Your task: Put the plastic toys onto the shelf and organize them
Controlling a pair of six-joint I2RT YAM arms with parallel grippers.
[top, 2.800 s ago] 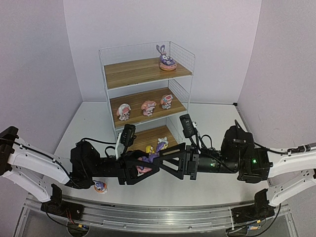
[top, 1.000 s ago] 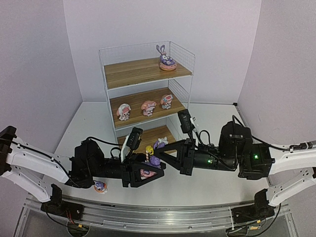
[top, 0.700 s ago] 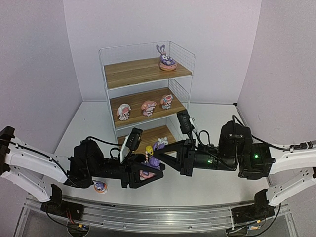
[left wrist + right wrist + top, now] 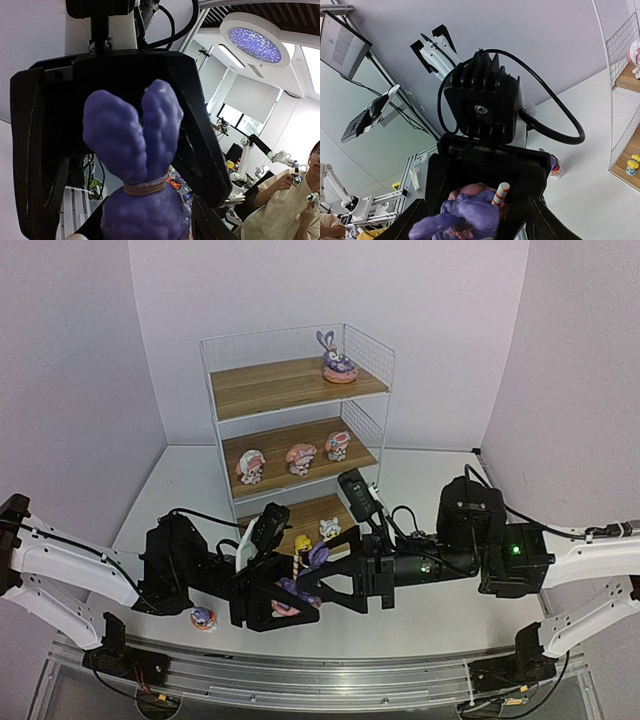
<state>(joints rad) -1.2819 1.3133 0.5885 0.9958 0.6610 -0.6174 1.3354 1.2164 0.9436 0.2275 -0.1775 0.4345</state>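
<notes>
"Purple bunny hangs in mid-air before the shelf, pinched by the left gripper; right gripper gapes around its ears. Next?"
"Close the right squarely on its body, then let the left release."

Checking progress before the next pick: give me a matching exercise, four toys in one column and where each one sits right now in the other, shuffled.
Toys:
1. bunny with straw
2. three pink figures
3. lone bunny
4. small toy by the left arm's base

Places:
A. top board of the shelf
B. table
C. left tool, closed on it
D. middle board of the shelf

Pairs: 1-C, 2-D, 3-A, 4-B
</notes>
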